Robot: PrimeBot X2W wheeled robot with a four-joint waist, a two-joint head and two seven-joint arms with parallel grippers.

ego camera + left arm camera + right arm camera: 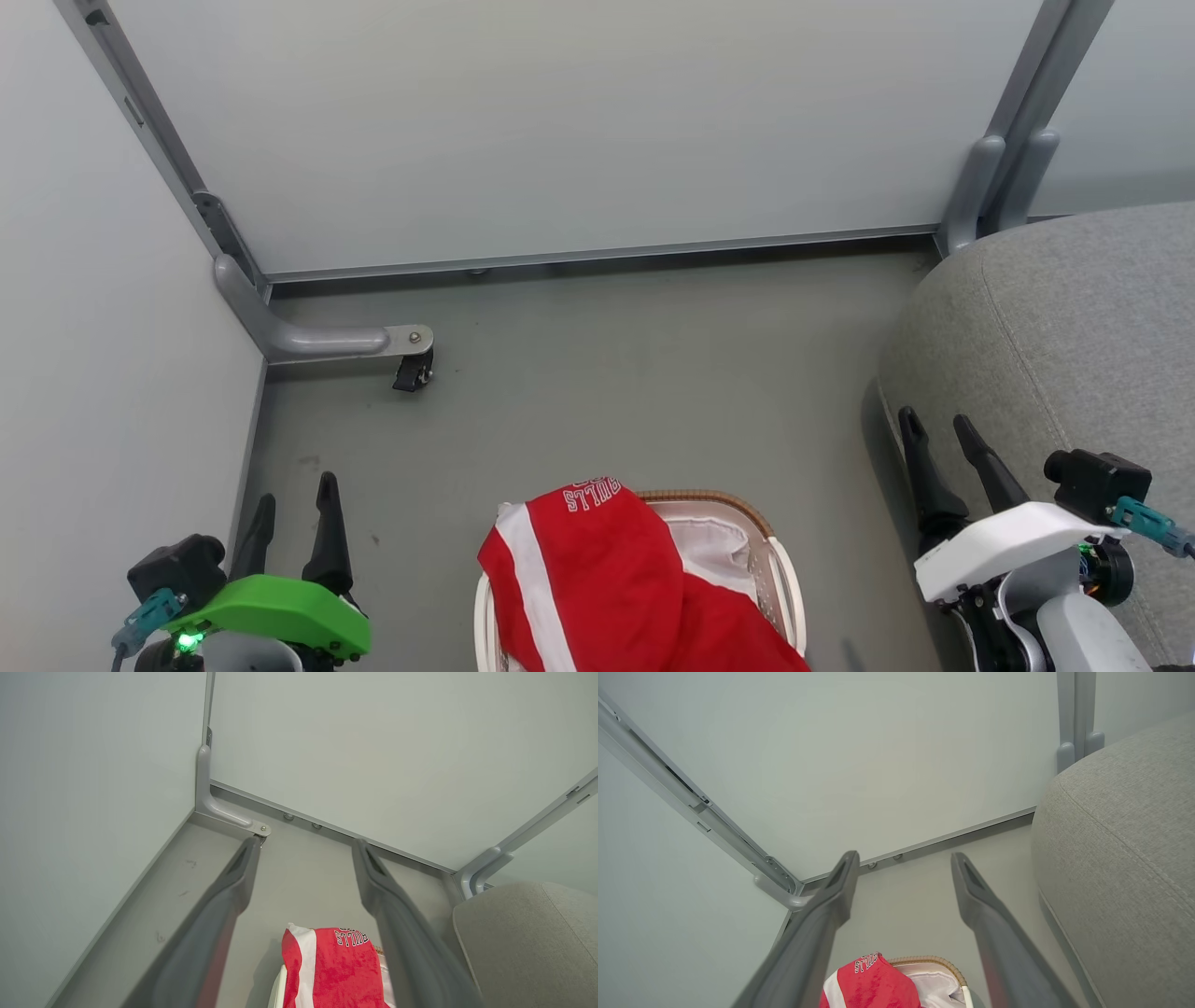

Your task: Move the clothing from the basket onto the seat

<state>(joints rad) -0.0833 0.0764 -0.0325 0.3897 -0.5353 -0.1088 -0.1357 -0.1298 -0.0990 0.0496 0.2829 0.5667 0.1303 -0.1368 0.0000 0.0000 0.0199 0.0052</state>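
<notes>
with both sets of jaws spread and empty, pinch the probably light, limp red white-striped fabric clothing at its raised fold above the cream perforated plastic basket.

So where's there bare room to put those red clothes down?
Bare: the rounded grey woven seat, and grey floor between the pale wall and the cream perforated basket. Crowded: that basket, heaped with red white-striped clothing.

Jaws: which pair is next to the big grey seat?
The right jaws, on the white shell, stand beside the seat; the left jaws, on the green shell, are by the wall.
</notes>
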